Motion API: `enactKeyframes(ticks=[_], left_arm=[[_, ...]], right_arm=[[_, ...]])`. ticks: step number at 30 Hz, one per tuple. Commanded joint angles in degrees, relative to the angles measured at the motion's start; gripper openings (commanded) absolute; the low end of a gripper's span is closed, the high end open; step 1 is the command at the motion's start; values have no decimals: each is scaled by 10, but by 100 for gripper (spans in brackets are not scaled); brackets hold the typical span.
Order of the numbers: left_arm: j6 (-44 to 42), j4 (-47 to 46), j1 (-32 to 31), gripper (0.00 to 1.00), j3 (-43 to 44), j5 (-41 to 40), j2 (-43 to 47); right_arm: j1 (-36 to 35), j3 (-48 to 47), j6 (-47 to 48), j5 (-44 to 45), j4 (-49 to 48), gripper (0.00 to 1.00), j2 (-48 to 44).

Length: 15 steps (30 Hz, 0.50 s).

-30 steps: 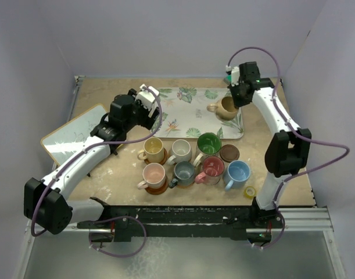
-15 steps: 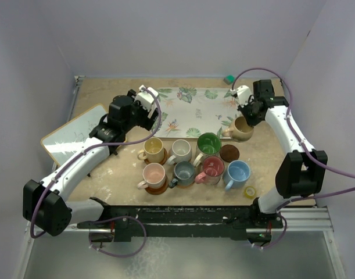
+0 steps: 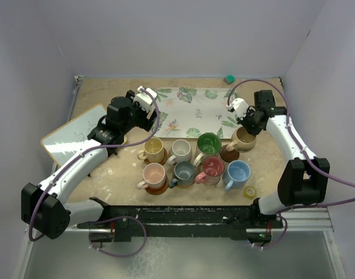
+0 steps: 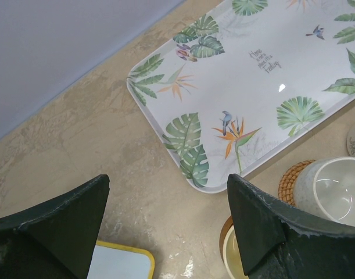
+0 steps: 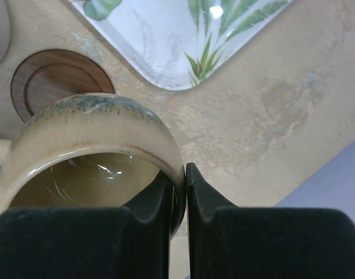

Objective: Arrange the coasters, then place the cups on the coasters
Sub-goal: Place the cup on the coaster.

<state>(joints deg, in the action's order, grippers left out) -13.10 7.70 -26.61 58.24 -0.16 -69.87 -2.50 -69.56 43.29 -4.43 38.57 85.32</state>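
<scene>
My right gripper (image 5: 186,174) is shut on the rim of the tan cup (image 5: 90,157), one finger inside it and one outside. In the top view the tan cup (image 3: 242,140) hangs just past a bare dark brown coaster (image 3: 228,154), which also shows in the right wrist view (image 5: 58,78). Seven other cups stand in two rows, among them yellow (image 3: 153,149), white (image 3: 180,150) and green (image 3: 208,143). A woven coaster (image 4: 293,177) peeks out under the white cup (image 4: 331,189). My left gripper (image 4: 168,186) is open and holds nothing, above bare table by the tray corner.
The leaf-print tray (image 3: 192,110) lies at the back with nothing on it. A whiteboard (image 3: 72,136) lies at the left edge. A small yellow tape roll (image 3: 250,192) sits near the front right, and a green block (image 3: 229,78) by the back wall.
The right arm has carried the tan cup off the tray's right end toward the front, down to the bare dark coaster. The left arm has barely moved.
</scene>
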Motion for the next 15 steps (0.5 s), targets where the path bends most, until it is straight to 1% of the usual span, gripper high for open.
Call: enactKeyframes(ticks=[1, 5, 8, 15], left_arm=[[-7, -34, 6, 79, -3, 13, 22], [-10, -38, 6, 79, -6, 16, 25], [-12, -38, 7, 79, -8, 17, 26], [-14, -42, 7, 79, -11, 17, 27]], right_arm=[[2, 8, 62, -70, -42, 0, -38], [1, 5, 103, -106, -37, 0, -30], [1, 4, 128, -115, -50, 0, -22], [2, -5, 176, -153, -33, 0, -4]])
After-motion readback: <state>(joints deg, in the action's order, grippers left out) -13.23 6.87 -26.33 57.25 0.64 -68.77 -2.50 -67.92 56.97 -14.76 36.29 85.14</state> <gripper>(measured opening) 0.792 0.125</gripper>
